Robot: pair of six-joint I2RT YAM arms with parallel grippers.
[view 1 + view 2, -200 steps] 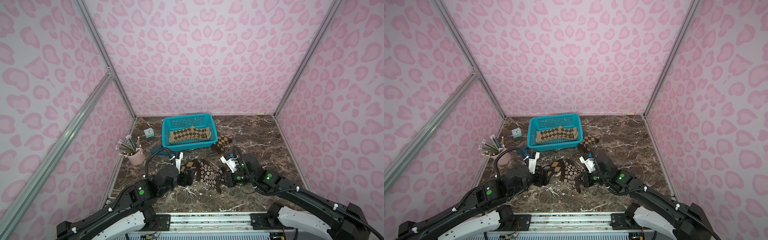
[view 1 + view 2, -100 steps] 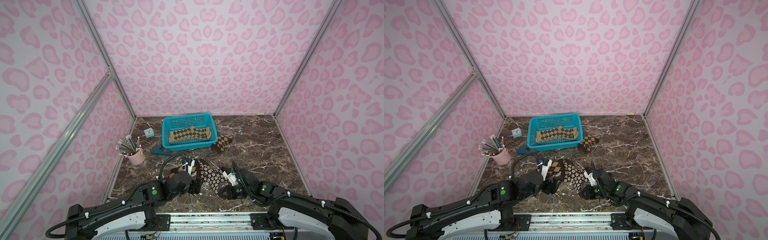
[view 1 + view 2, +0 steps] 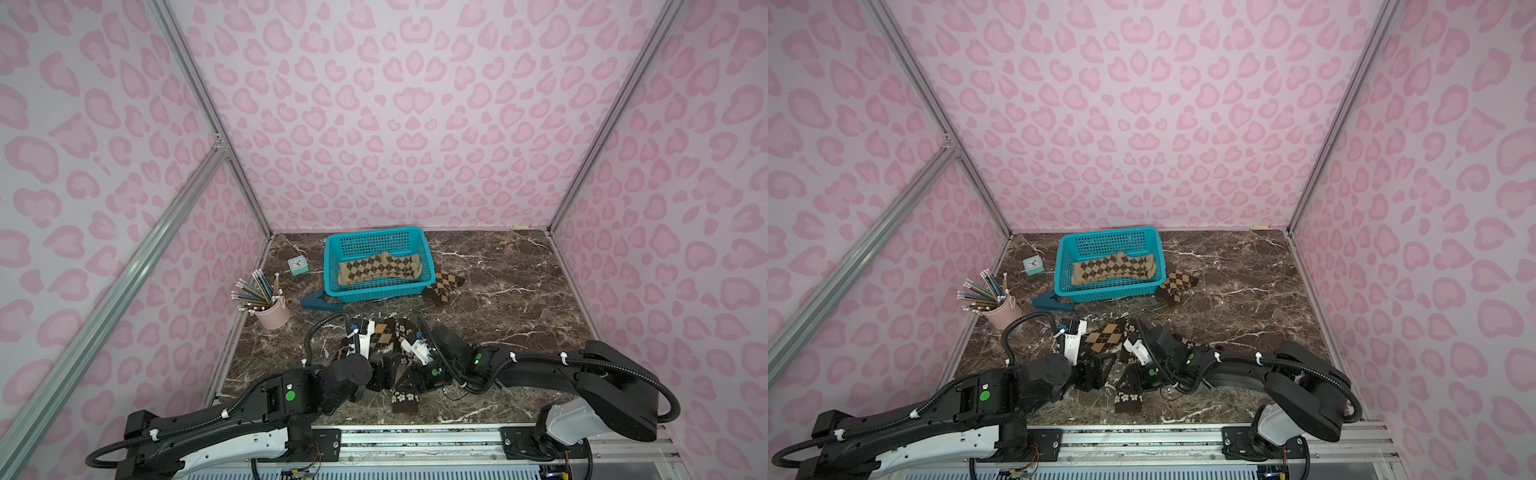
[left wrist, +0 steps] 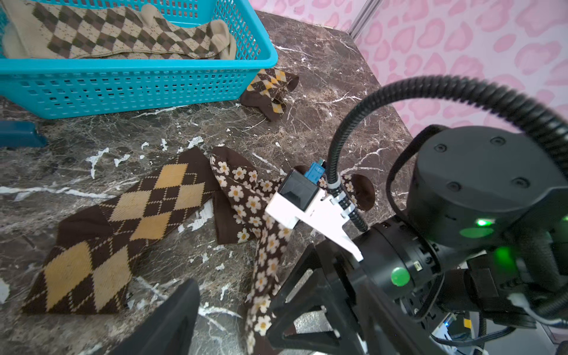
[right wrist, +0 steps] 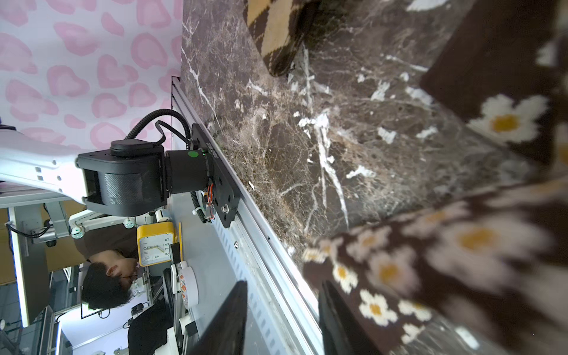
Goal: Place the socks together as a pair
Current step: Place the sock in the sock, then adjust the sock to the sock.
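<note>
Tabletop [image 3: 519, 299] of dark marble carries the whole job. The blue basket [image 3: 376, 291] at the back holds a tan argyle sock [image 3: 380, 268], and a small orange argyle sock [image 3: 442, 286] lies just beside its corner. Nearer me a flat orange argyle sock [image 4: 123, 227] is spread out, and touching its end are the dark brown flowered socks [image 4: 238, 190], which I judge to be the pair I am putting together.

My right gripper [image 5: 282, 307] hangs low over them with its jaws parted and nothing between them. One long flowered sock [image 4: 267, 261] rests against one finger [image 5: 335, 319]. My left gripper [image 3: 386, 374] stands wide and empty close by.

To do this well I would draw the right arm straight back without snagging the knit. Then I would check that the flowered lengths lie side by side with cuffs matched, and nudge a crooked one with a fingertip rather than lift it.

My arms cover the middle of the flowered heap in both top views, so I cannot tell how the two overlap there. Both left fingers show in my left wrist view. The nearest knit is blurred in my right wrist view.
</note>
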